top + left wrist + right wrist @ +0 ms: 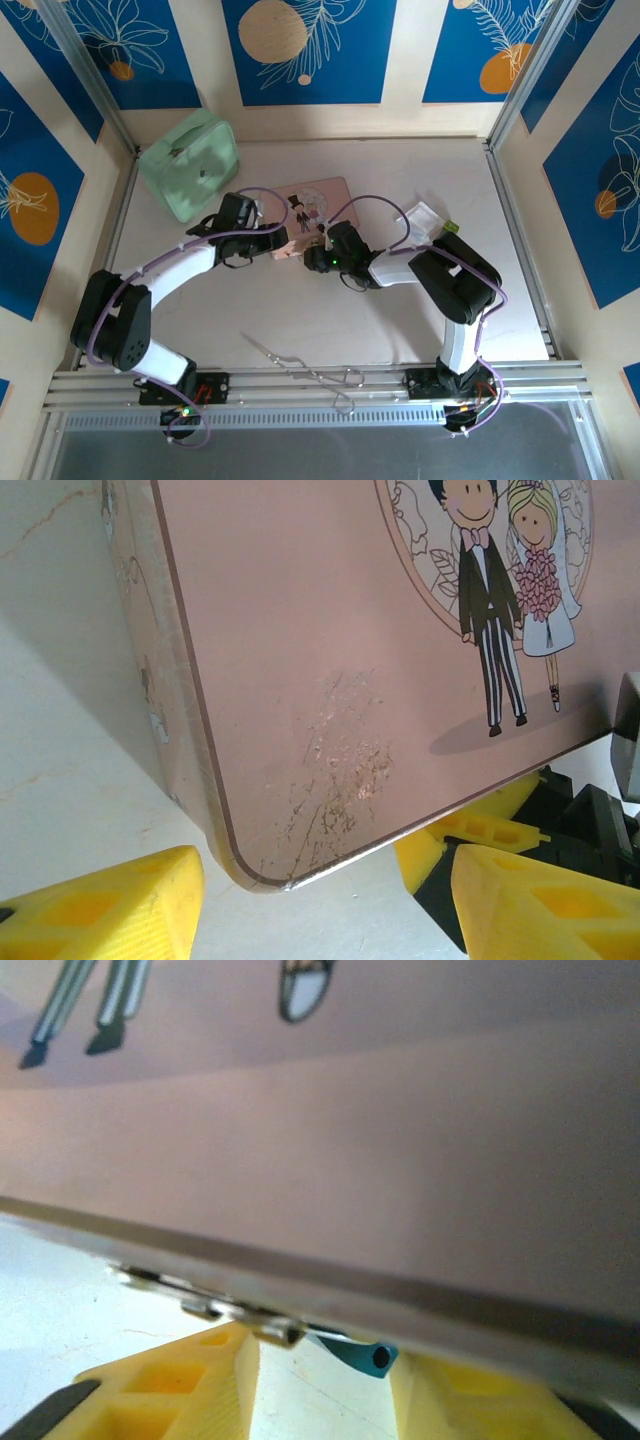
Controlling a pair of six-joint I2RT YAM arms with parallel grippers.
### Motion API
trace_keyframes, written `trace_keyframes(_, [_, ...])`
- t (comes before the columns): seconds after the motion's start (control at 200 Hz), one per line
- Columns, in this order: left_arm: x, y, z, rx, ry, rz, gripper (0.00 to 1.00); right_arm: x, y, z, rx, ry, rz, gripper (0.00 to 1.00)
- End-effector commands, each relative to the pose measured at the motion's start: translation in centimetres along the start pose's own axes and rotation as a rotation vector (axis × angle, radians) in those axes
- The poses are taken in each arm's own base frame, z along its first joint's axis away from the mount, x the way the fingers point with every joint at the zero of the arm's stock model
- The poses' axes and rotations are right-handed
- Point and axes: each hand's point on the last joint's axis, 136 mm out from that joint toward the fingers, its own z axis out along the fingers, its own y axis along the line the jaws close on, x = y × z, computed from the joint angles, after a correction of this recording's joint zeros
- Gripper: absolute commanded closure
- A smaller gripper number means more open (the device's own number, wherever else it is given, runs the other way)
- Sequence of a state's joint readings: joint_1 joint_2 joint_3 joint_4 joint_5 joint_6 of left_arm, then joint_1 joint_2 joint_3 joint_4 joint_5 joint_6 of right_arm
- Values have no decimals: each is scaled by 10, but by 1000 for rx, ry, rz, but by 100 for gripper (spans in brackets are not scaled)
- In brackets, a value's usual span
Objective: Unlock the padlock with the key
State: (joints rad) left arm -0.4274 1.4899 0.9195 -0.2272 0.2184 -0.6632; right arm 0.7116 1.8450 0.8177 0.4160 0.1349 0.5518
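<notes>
Yellow fingers [170, 1385] of the right gripper [320, 1365] flank the padlock [362, 1356], lower centre, beneath the pink tin's [350, 1160] edge; whether they clasp it is unclear. The left gripper [325, 895] gapes at the tin's corner. Unlocking appears unstarted.

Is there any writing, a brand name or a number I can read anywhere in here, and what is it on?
No text can be read in these pictures.
Pink tin: a drawn bride and groom on the lid, no lettering in view.
Green case: one small dark mark, too small to read.
White packet: too small to tell whether it carries print.
</notes>
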Motion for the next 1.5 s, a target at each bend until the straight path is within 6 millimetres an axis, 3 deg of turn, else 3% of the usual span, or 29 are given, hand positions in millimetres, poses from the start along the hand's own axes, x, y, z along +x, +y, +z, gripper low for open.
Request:
trace_keyframes(0.0, [-4,-4,-2,10,10,8,33,6,0,-1,9,28,-7,66])
trace_keyframes(0.115, [-6,-5,-2,13,8,9,34,9,2,-1,12,42,-12,76])
trace_keyframes(0.475, [-3,-1,-1,1,11,9,34,14,2,-8,35,54,15,91])
trace_keyframes(0.67, [-2,2,0,-11,10,12,34,27,8,-13,25,80,54,96])
trace_keyframes(1.076, [3,9,10,-16,19,7,34,48,16,-21,14,112,130,100])
trace_keyframes(1.496, [3,8,11,-4,19,5,34,45,12,-19,34,92,133,100])
